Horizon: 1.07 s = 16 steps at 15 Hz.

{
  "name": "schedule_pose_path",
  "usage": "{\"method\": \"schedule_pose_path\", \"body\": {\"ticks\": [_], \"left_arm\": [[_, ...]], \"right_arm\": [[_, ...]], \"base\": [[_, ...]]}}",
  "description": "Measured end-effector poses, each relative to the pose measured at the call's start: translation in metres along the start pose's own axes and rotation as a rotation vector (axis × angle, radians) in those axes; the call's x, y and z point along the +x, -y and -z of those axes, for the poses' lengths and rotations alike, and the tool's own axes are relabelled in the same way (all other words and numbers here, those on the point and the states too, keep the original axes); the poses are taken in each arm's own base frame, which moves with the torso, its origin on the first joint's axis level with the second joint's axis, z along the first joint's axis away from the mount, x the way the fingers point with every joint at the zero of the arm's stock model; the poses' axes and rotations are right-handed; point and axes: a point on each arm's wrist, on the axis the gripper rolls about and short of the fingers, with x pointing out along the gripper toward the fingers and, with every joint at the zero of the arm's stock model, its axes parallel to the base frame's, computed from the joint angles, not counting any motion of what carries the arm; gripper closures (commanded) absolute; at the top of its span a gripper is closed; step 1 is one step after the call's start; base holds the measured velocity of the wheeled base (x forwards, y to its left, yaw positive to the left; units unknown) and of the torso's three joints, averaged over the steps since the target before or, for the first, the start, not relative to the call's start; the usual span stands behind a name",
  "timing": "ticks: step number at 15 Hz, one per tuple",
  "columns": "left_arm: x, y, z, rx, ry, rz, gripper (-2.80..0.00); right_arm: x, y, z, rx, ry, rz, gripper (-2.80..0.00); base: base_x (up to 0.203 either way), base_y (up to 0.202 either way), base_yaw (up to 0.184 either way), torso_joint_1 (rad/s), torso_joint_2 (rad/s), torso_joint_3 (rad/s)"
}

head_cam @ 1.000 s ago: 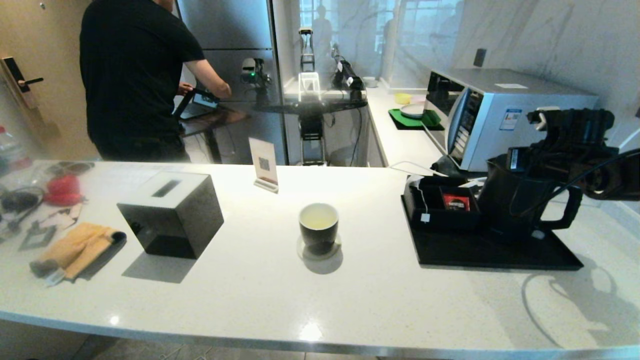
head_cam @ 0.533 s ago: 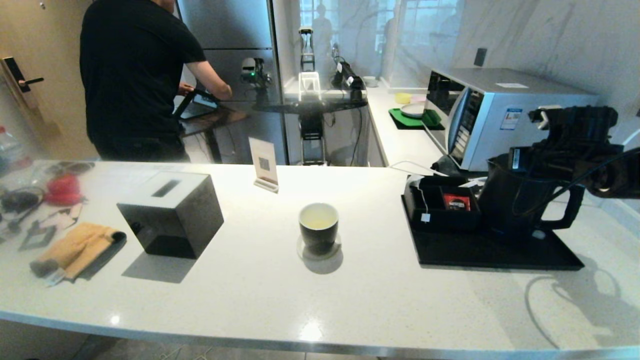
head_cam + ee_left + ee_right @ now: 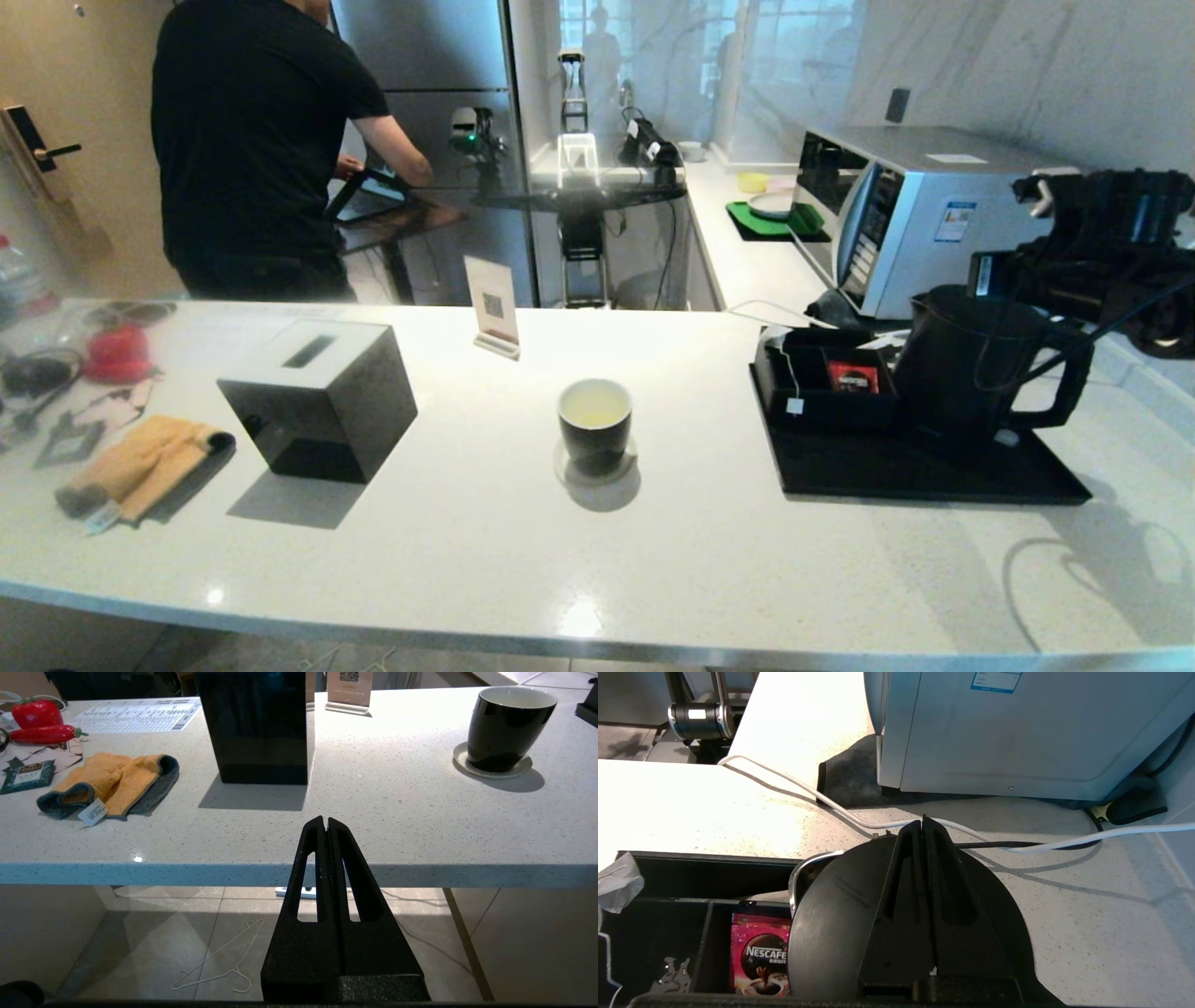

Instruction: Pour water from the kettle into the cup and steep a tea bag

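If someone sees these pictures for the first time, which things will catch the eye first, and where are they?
Probably the black cup with pale water, alone on its coaster mid-counter. At the right, the black kettle stands on a black tray, with the shut right gripper above its lid. Near the left stands a black cube-shaped box.

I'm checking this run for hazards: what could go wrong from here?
The right claw hangs shut above the kettle, so it would have to open before taking anything. The cup already holds water near its rim; a hasty tea bag drop might splash. The white cable behind the kettle could snag.
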Motion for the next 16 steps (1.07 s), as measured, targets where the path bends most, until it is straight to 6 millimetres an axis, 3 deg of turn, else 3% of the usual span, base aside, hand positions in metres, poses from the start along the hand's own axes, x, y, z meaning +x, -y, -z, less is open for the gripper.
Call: {"method": "schedule_pose_path", "body": {"ticks": [4,7,16], "left_arm": [[0.0,0.0,0.0,0.0,0.0,0.0,0.0],[0.0,0.0,0.0,0.0,0.0,0.0,0.0],[0.0,0.0,0.0,0.0,0.0,0.0,0.0]], "right_arm": [[-0.014,0.0,-0.005,0.001,0.01,-0.009,0.0],[-0.026,-0.011,-0.009,-0.003,0.02,-0.074,0.0],[-0.063,-0.086,-0.028,-0.045,0.087,-0.332,0.0]], "base": [[0.0,0.0,0.0,0.0,0.0,0.0],[0.0,0.0,0.0,0.0,0.0,0.0],[0.0,0.0,0.0,0.0,0.0,0.0]]}}
